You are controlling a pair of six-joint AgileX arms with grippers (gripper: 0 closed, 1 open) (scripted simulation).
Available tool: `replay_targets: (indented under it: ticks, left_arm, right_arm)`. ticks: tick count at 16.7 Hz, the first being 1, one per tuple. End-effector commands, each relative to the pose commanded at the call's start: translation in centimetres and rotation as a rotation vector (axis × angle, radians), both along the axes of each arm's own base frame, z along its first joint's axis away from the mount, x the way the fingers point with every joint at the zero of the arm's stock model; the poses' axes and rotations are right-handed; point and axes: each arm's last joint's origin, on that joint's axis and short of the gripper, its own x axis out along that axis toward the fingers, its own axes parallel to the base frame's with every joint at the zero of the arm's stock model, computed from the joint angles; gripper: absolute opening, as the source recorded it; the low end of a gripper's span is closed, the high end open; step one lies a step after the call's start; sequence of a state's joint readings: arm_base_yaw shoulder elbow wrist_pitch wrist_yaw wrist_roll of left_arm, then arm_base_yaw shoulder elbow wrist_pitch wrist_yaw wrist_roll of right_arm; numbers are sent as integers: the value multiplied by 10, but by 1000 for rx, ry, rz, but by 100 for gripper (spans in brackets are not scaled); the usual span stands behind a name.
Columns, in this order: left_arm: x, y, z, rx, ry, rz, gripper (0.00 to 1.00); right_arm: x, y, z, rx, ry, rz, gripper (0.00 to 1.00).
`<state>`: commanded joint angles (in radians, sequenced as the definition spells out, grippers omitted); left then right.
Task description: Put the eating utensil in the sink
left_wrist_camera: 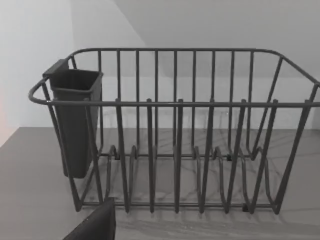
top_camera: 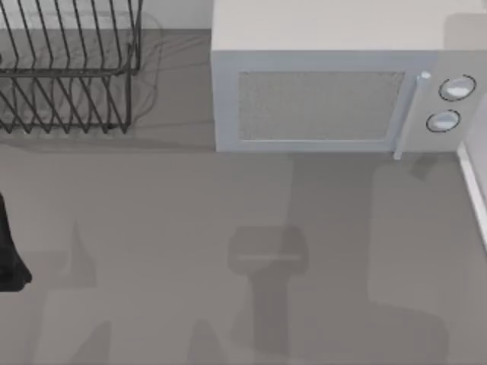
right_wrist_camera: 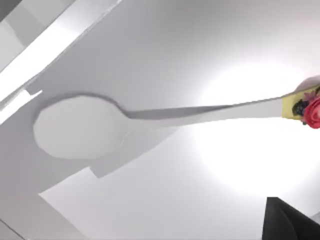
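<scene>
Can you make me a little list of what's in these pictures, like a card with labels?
Place: grey countertop, seen from above
Back left: dark wire dish rack with a dark cup-shaped holder hung on one end
Back right: white microwave, door shut, two round knobs
Eating utensil: whitish spoon with a rounded bowl, handle end yellow with a red flower, seen close in the right wrist view on a pale surface
Left arm: dark part at the table's left edge, facing the rack
Utensil held: cannot tell

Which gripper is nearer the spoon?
Right: the right gripper hangs close to the spoon; the left arm sits at the left edge of the table, facing the dish rack.
</scene>
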<state>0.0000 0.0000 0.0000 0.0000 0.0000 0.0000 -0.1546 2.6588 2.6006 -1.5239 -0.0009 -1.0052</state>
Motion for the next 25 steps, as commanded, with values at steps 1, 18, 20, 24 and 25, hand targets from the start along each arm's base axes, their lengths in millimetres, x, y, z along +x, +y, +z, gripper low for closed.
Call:
replay_targets:
  ticks: [1, 18, 20, 24, 25]
  left_arm:
    - [0, 0, 0, 0, 0, 0, 100]
    - [0, 0, 0, 0, 0, 0, 100]
    - [0, 0, 0, 0, 0, 0, 100]
    - [0, 0, 0, 0, 0, 0, 100]
    - [0, 0, 0, 0, 0, 0, 100]
  right_arm:
    - [-1, 0, -6, 1, 5, 0, 0]
    - [-2, 1, -15, -2, -17, 1, 68]
    - [-2, 1, -15, -2, -17, 1, 83]
    - [-2, 1, -15, -2, -17, 1, 100]
    - [-2, 1, -15, -2, -17, 1, 100]
